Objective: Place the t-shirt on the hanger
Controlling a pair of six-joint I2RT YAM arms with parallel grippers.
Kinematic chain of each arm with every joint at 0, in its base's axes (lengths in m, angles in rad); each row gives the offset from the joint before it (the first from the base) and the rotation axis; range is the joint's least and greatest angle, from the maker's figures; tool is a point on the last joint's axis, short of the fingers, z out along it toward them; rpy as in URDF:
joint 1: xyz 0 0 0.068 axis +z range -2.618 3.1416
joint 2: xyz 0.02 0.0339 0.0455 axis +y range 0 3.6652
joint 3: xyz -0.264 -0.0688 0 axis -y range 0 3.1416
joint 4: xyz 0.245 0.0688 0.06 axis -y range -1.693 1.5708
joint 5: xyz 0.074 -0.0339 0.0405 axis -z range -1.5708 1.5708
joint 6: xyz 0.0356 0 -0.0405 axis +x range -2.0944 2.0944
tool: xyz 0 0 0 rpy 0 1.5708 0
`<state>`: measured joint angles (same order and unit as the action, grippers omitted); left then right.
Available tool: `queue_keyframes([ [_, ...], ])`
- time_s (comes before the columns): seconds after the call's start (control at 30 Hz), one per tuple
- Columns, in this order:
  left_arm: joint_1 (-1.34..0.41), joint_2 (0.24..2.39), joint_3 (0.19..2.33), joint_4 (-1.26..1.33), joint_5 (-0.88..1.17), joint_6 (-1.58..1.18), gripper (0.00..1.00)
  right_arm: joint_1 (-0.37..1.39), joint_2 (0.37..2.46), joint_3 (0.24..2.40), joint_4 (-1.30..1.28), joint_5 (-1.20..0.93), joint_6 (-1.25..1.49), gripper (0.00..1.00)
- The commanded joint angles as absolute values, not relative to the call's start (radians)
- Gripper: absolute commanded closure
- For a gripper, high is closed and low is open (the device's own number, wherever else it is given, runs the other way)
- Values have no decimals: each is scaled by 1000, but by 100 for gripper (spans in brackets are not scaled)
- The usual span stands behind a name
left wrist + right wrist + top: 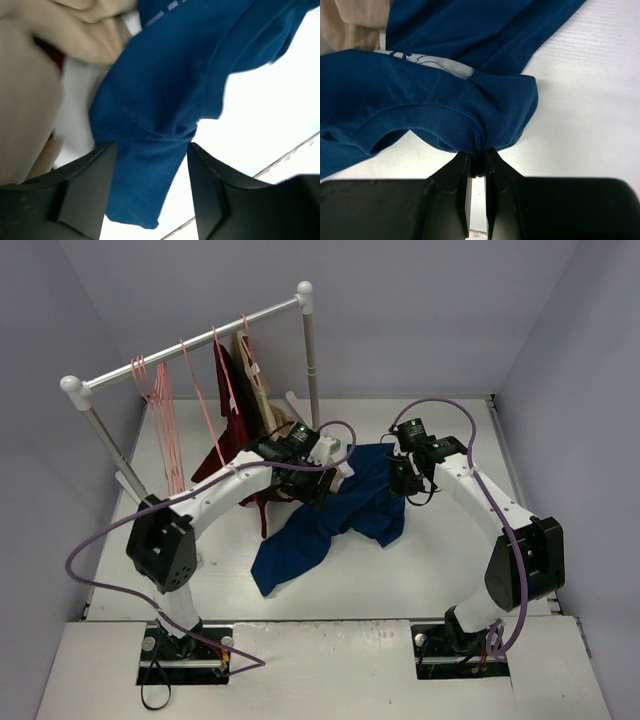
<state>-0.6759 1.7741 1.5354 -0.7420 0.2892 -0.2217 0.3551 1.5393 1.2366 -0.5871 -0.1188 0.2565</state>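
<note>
right wrist shows the right gripper (pixel 477 159) pinching the t-shirt (pixel 445 95) collar; left gripper (pixel 150 146) spread wide around its cloth.

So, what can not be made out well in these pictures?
Top view: how the left gripper and right gripper meet the t-shirt, hidden by their wrists.
Top view: the pink hangers, too thin and overlapping to count.
Right wrist view: the pale print on the t-shirt, mostly folded under cloth.
Left wrist view: the beige garment, blurred, cut off by the left edge.
</note>
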Motion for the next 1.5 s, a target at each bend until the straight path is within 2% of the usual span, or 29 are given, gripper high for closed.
queue_keyframes([
  [0.0,-742,1575,1519,-706,52,-447,43,361,1545,1263,-541,-102,277,100],
  [0.1,-858,1502,1476,-665,-145,-616,41,362,1553,1256,-526,-103,284,100],
  [0.23,-986,1531,1418,-647,-324,-803,41,362,1557,1262,-511,-98,300,100],
  [0.3,-1040,1554,1393,-626,-359,-889,46,362,1559,1272,-509,-97,304,100],
  [0.4,-1074,1576,1358,-552,-372,-955,56,362,1556,1279,-508,-93,303,100],
  [0.9,-1089,1775,1334,-433,-455,-1090,55,360,1525,1266,-505,-87,292,100],
  [1.47,-1081,1810,1315,-403,-582,-1149,57,359,1494,1246,-500,-91,289,100],
])
